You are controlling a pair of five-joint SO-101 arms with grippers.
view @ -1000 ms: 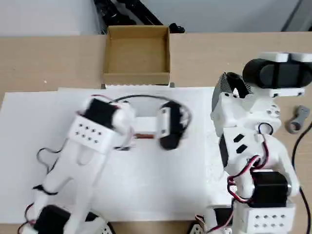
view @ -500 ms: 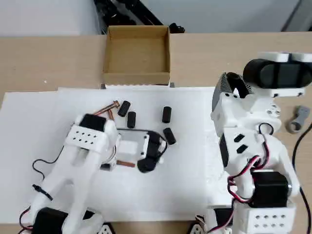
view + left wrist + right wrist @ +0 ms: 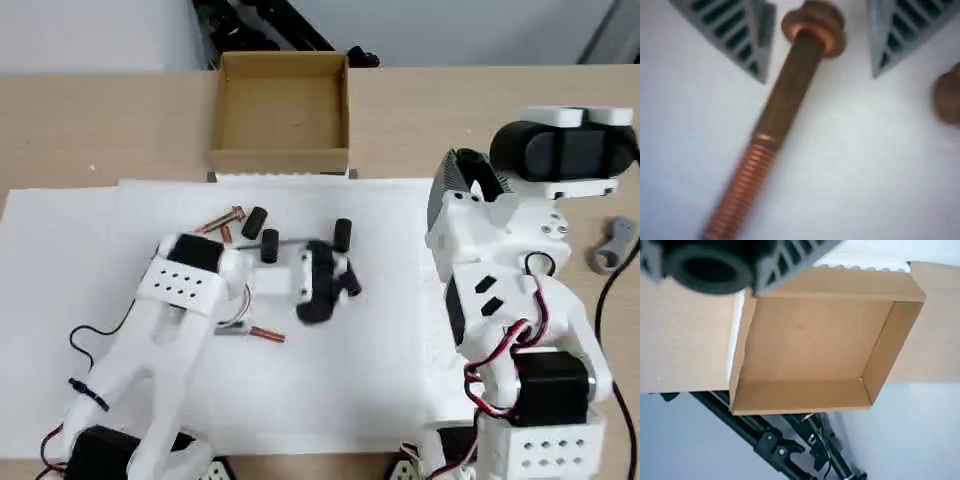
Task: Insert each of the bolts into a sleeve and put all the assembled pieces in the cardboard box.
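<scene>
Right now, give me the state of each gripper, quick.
Left gripper: open, a bolt lying loose between its jaws.
Right gripper: closed on a black sleeve.

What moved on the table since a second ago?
The left arm pulled back toward its base, bringing a bolt along; the left gripper now stands open around it on the white sheet. The right arm holding a sleeve, the cardboard box and the loose sleeves stayed put.
</scene>
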